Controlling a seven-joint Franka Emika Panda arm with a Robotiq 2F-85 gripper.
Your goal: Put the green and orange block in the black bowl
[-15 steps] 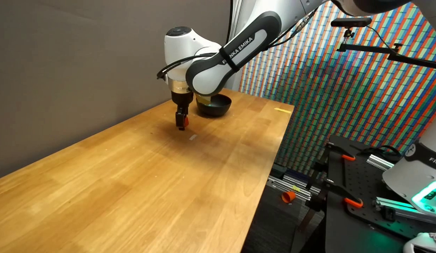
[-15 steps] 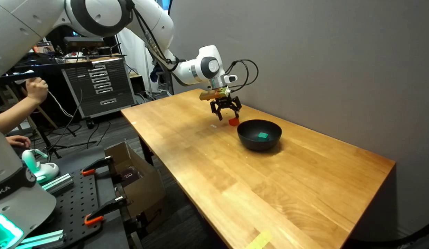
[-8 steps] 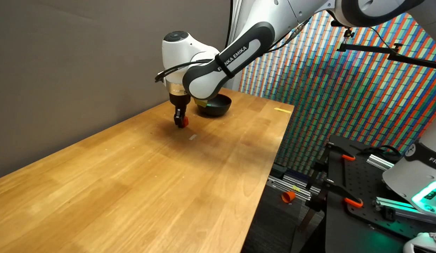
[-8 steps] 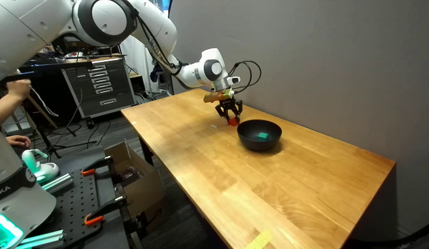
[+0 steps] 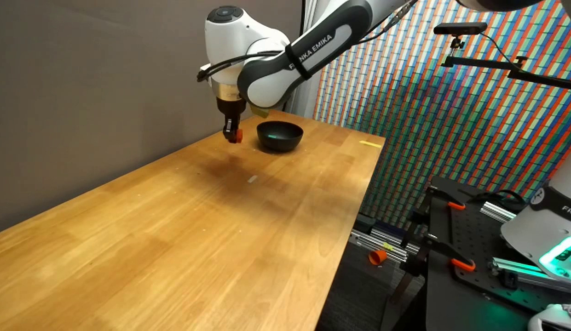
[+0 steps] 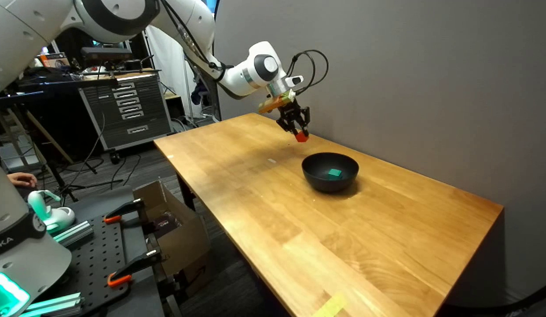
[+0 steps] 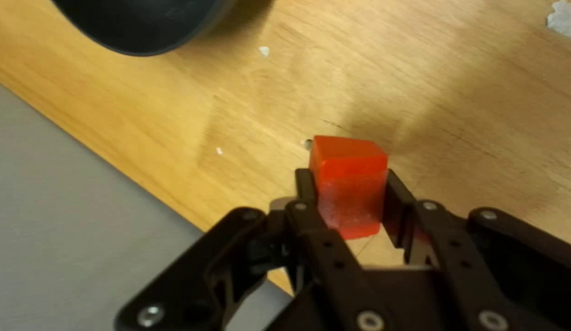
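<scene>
The orange block (image 7: 348, 158), reddish in colour, is pinched between the two black fingers of my gripper (image 7: 351, 189). In both exterior views this orange block (image 6: 302, 137) hangs in the air above the table, below the gripper (image 5: 232, 133). A black bowl (image 6: 327, 184) stands upright on the table, beside and lower than the held block. Inside the bowl lies the green block (image 6: 335, 172); only a sliver of the green block (image 5: 272, 136) shows from the opposite side. Part of the bowl (image 7: 149, 27) appears at the wrist view's top left.
The wooden table (image 6: 264, 198) runs along a grey wall (image 6: 387, 88) close behind the gripper. Yellow tape (image 6: 331, 304) marks the table near one end. A cardboard box (image 6: 180, 237) and an orange cup (image 5: 377, 257) sit on the floor beside it.
The gripper has shut from wide apart onto the orange block and lifted it off the table. The bowl and green block have stayed where they were.
</scene>
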